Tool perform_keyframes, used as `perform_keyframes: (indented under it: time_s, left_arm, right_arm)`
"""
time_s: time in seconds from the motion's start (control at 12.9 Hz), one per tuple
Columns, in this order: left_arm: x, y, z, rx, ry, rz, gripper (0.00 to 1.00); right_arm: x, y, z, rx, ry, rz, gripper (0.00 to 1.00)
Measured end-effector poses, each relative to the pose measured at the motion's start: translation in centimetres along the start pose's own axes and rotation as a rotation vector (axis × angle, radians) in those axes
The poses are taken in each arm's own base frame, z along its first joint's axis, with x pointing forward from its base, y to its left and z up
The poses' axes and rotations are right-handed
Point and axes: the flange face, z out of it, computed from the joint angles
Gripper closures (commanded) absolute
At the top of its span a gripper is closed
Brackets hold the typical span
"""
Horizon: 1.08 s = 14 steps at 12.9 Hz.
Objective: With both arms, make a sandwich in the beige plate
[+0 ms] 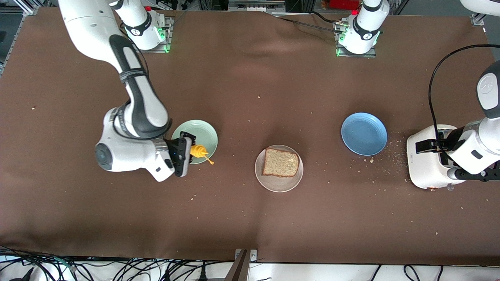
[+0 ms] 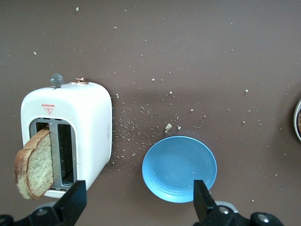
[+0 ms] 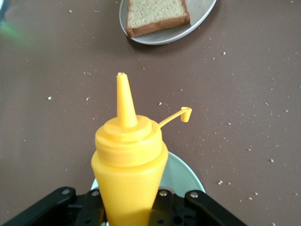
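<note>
Front view: the bread slice (image 1: 281, 162) lies on the beige plate (image 1: 279, 185) mid-table, the right gripper (image 1: 191, 152) clamps a yellow squeeze bottle (image 1: 199, 151) over the mint-green plate (image 1: 203, 134) — left wrist view: the left gripper (image 2: 136, 207), fingers spread, hangs over the white toaster (image 2: 89, 122) and blue plate (image 2: 178, 167) — right wrist view: the bottle's nozzle tilts toward the bread.

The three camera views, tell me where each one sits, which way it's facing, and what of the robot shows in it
Front view: high across the table, facing both arm bases; shows both arms, beige plate with a bread slice.
Left wrist view: on the left arm, looking down at the toaster holding a bread slice and the blue plate; the left gripper shows, open.
Right wrist view: on the right arm; right gripper holds the yellow squeeze bottle.
Shared: front and right wrist views both show the beige plate.
</note>
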Motion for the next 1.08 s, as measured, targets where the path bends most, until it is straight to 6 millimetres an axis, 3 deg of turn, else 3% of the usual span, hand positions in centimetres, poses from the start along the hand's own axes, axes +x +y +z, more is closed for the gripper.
perform_keyframes:
  time_s: [0.23,0.54,0.93,1.08]
  left_arm:
    - [0.0,0.1,0.0,0.000,0.000,0.001,0.00]
    - [0.0,0.1,0.0,0.000,-0.001,0.002,0.00]
    - [0.0,0.1,0.2,-0.001,-0.003,0.002,0.00]
    - [0.1,0.1,0.3,-0.001,-0.005,0.002,0.00]
  right_arm:
    - [5.4,-4.3,3.2,-0.153,-0.190,0.088,1.00]
    - [11.3,-10.5,5.4,-0.405,-0.369,0.191,1.00]
    - [17.3,-19.7,9.1,-0.791,-0.527,0.150,1.00]
    - [18.5,-21.9,10.9,-0.922,-0.570,0.069,1.00]
